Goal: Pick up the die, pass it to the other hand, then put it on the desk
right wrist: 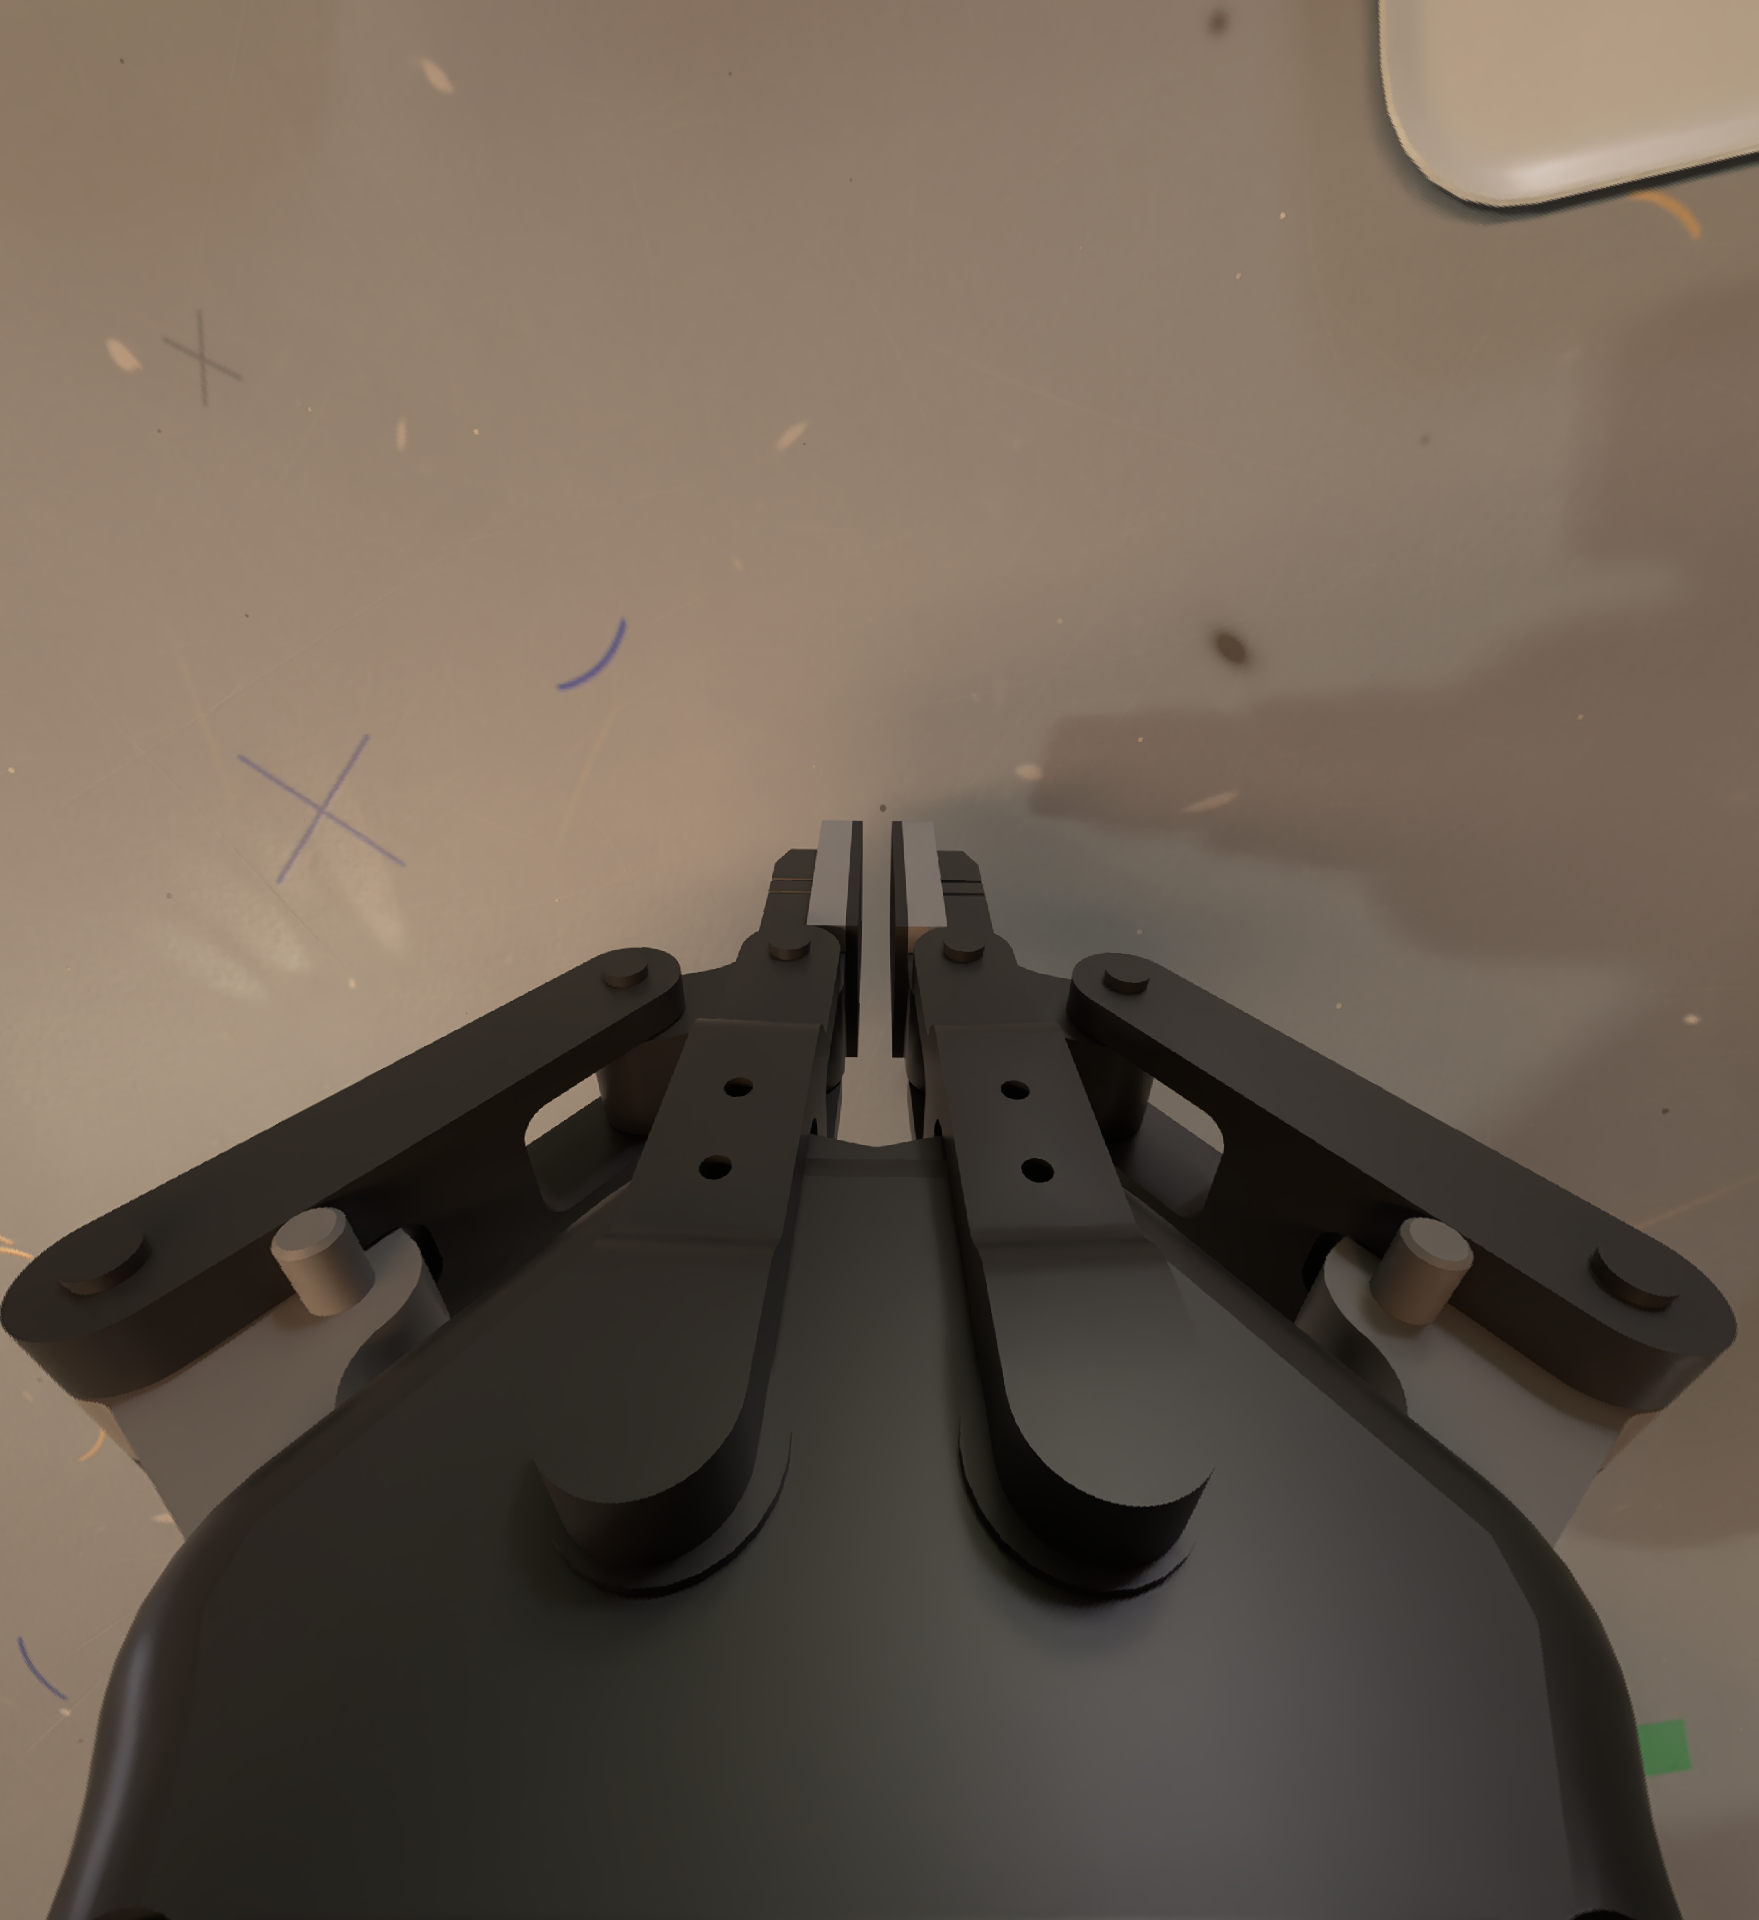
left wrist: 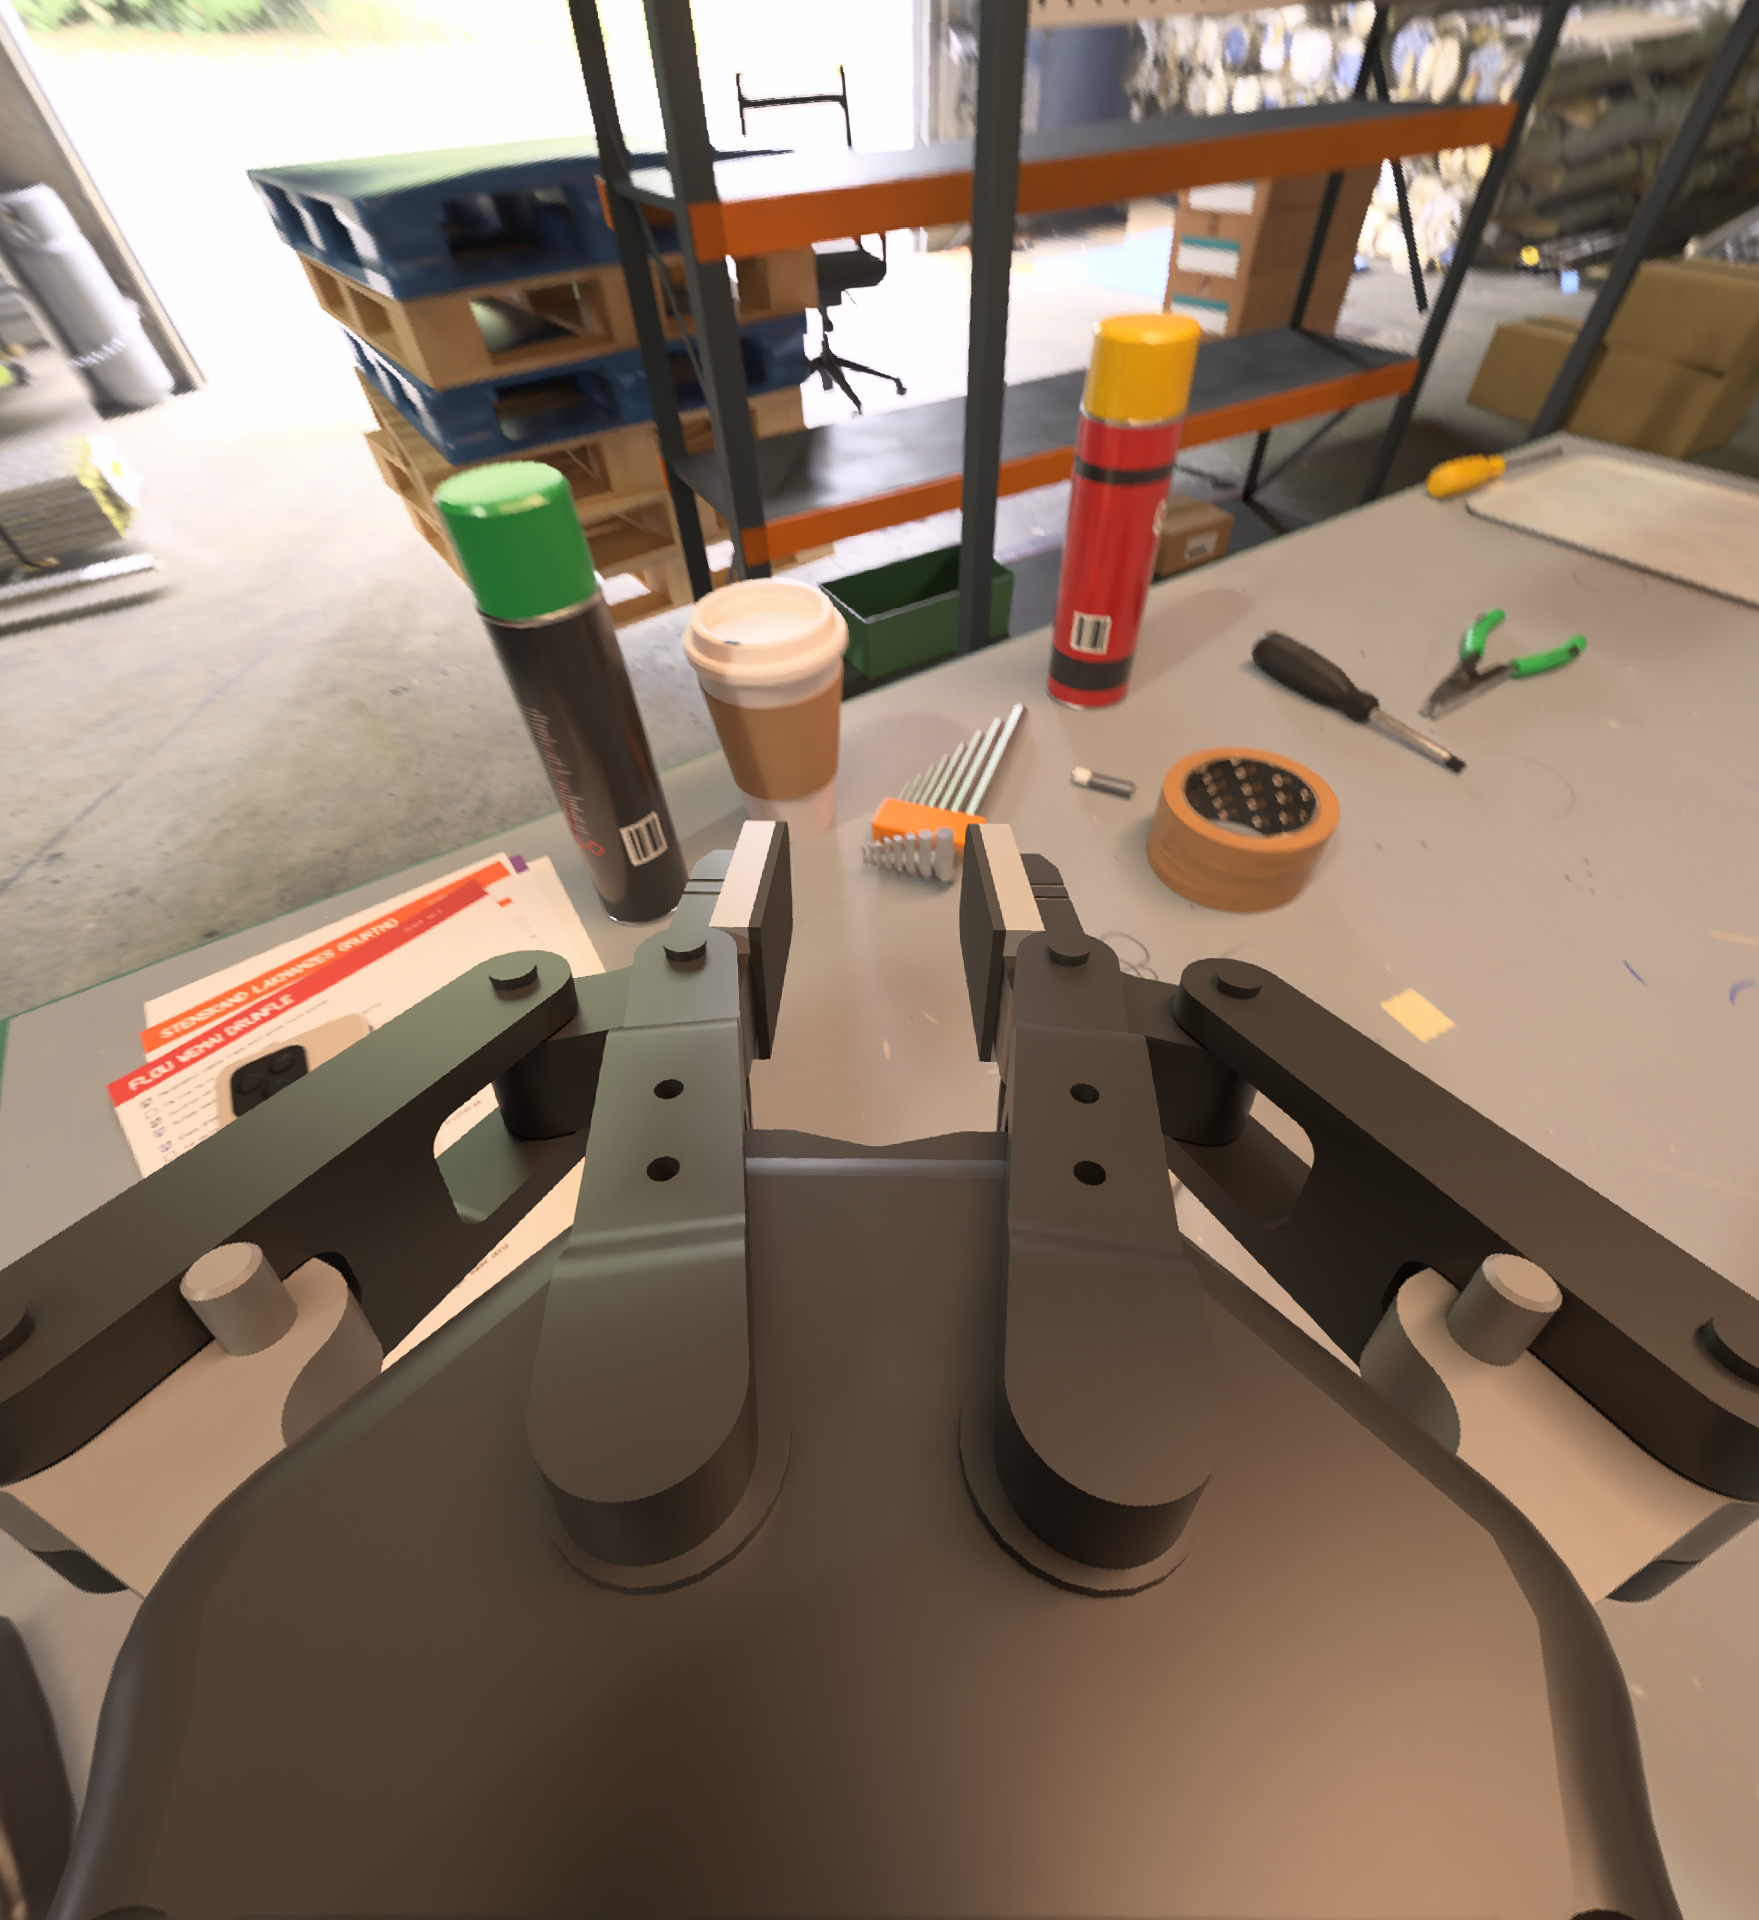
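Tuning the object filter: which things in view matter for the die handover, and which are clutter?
Job: left gripper, open, empty; right gripper, nearly shut, empty; desk. No die in either view.
Clutter: green-capped can, red can, coffee cup, hex keys, tape roll, screwdriver, pliers, papers, tray.

Green-capped black spray can (left wrist: pixel 558 686), yellow-capped red spray can (left wrist: pixel 1119 520), orange tape roll (left wrist: pixel 1241 828), grey desk (left wrist: pixel 1477 1039).

**Bright doorway, dim tabletop**

Daylight floods in far left of my left view, blown out to white; distant shelving (left wrist: pixel 1062 177) is blurred, edges bowed. My right view is dim, with soft broad shadows right across the tabletop (right wrist: pixel 646 416).
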